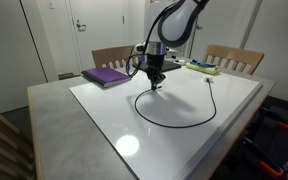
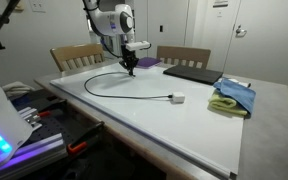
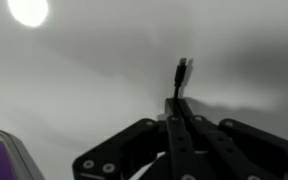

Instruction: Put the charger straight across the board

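Note:
The charger's thin black cable [image 1: 174, 122] lies in a wide loop on the glossy white board [image 1: 199, 140], also seen in an exterior view [image 2: 114, 90]. Its small white plug block [image 2: 178, 98] rests on the board [image 2: 174, 125], apart from the gripper. My gripper [image 1: 156, 82] is low over the far side of the board, shut on the cable's other end. In the wrist view the shut fingers [image 3: 176, 102] pinch the cable, and its black connector tip [image 3: 181, 70] sticks out beyond them. The gripper also shows in an exterior view [image 2: 130, 68].
A purple book [image 1: 106, 75] lies at the board's far corner; its edge shows in the wrist view [image 3: 2, 152]. A dark laptop [image 2: 189, 73] and blue and green cloths [image 2: 234, 96] lie on the table. Wooden chairs [image 1: 234, 57] stand behind it.

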